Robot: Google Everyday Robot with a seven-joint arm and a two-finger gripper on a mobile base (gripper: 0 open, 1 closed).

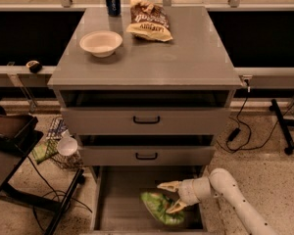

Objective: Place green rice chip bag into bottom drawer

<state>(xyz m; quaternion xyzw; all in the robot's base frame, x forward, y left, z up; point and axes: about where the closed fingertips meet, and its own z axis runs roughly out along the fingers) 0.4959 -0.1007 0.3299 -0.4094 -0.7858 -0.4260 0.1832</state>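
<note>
In the pulled-out bottom drawer [112,199], the green rice chip bag [159,210] lies crumpled toward its right front. The end effector [163,198] hovers there, fingers spread wide, the lower apparently touching the bag. A careless withdrawal could snag it out.

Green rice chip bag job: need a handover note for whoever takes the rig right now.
Gripper: open, fingers spread, low inside the pulled-out bottom drawer, right at the green rice chip bag.
Bag: lying on the drawer floor, right of middle, towards the front.
Done: bag is in the drawer and looks released.
Left: lift the arm clear. The lower finger overlaps the bag in this view and I cannot tell whether they touch, so withdraw slowly.
</note>
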